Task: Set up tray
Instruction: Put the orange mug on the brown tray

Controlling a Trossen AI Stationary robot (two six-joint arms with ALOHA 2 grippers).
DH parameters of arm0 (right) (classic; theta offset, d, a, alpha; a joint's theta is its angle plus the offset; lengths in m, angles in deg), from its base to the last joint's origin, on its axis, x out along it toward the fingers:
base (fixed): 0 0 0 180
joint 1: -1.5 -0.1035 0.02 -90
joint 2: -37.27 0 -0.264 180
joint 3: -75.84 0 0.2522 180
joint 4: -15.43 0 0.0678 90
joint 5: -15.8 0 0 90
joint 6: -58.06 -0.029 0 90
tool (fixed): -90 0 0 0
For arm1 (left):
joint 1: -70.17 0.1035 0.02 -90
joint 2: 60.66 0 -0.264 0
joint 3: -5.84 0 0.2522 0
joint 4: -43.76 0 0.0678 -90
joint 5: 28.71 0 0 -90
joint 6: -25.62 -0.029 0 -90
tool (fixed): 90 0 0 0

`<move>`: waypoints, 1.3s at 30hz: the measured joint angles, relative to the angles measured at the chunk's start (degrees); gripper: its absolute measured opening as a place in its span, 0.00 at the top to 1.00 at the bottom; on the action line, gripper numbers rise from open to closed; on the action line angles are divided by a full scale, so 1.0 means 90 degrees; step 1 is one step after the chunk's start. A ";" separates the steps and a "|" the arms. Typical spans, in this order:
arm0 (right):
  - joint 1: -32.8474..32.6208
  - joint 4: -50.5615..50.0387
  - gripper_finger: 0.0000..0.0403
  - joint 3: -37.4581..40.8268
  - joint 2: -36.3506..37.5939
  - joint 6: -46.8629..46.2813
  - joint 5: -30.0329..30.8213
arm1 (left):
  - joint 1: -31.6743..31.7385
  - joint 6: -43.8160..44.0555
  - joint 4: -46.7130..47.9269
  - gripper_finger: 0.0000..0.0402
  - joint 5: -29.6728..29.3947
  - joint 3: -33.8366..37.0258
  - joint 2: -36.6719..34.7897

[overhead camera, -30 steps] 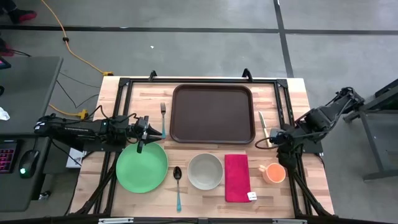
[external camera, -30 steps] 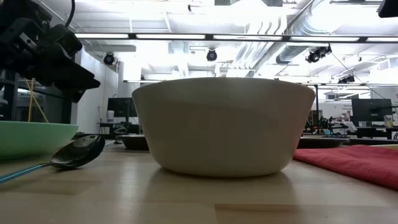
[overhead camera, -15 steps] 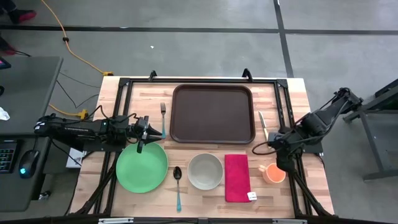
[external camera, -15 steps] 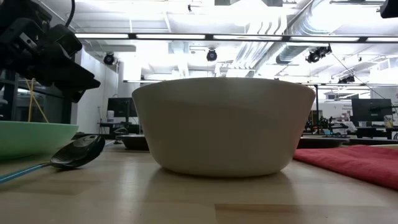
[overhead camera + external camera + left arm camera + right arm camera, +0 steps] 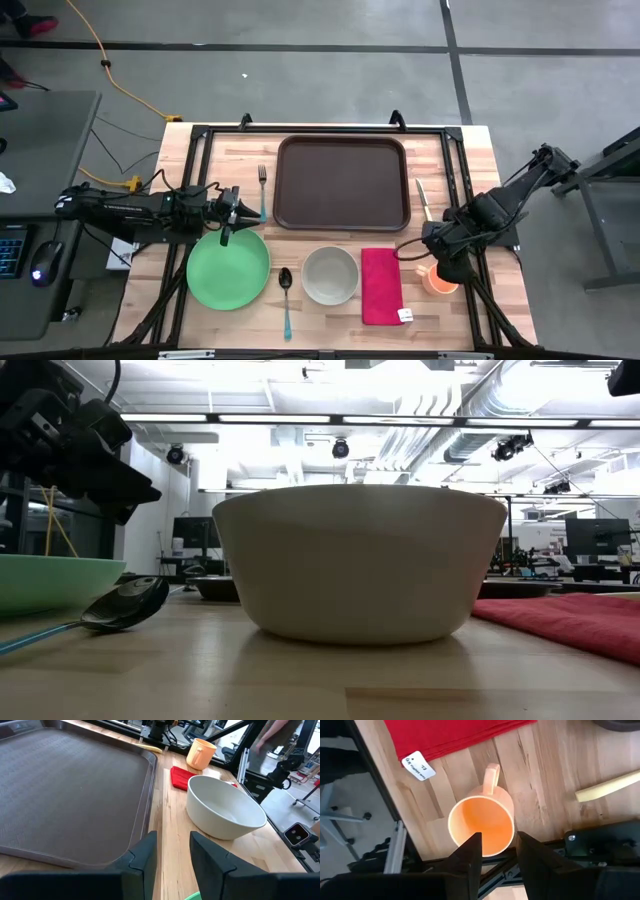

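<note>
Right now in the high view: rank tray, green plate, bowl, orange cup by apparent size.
1. tray
2. green plate
3. bowl
4. orange cup, clearly smallest, though the right arm partly covers it, so its full outline is hidden.

Right tool [image 5: 437, 262] above orange cup [image 5: 441, 280]

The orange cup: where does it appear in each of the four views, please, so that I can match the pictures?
High view: the orange cup stands near the table's right front edge, partly under the right gripper.
Low view: not in it.
Left wrist view: the cup is far off, beyond the white bowl.
Right wrist view: the cup is central, seen from above.
Shared landmark: the red napkin, beside the cup.
</note>
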 joint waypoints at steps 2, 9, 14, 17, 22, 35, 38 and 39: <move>0.0000 -0.0002 0.75 0.0000 -0.0092 0.0104 0.0057 | -0.0001 0.0000 0.0000 0.64 0.0000 0.0000 -0.0001; 0.0000 -0.0015 0.75 0.0006 -0.0237 0.0267 0.0161 | 0.0000 0.0000 -0.0002 0.64 0.0000 0.0000 -0.0002; -0.0062 0.0315 0.75 0.0429 -0.0224 0.0284 -0.0202 | 0.0001 0.0000 -0.0002 0.64 0.0000 0.0000 -0.0002; -0.0168 0.0495 0.75 0.0847 -0.0226 0.0284 -0.0395 | 0.0001 0.0000 0.0000 0.64 0.0000 0.0001 0.0000; -0.0274 0.0634 0.75 0.1336 -0.0225 0.0302 -0.0453 | 0.0000 0.0000 0.0000 0.64 0.0000 0.0000 0.0000; -0.0289 0.1347 0.75 0.2055 -0.0225 0.0420 -0.0372 | 0.0001 0.0000 0.0000 0.64 -0.0002 0.0001 0.0000; -0.0289 0.1362 0.75 0.2084 -0.0223 0.0424 -0.0251 | 0.0001 0.0000 0.0000 0.64 -0.0005 0.0002 0.0000; -0.0289 0.1365 0.75 0.2084 -0.0223 0.0423 -0.0204 | 0.0000 0.0000 0.0000 0.64 -0.0008 0.0002 0.0000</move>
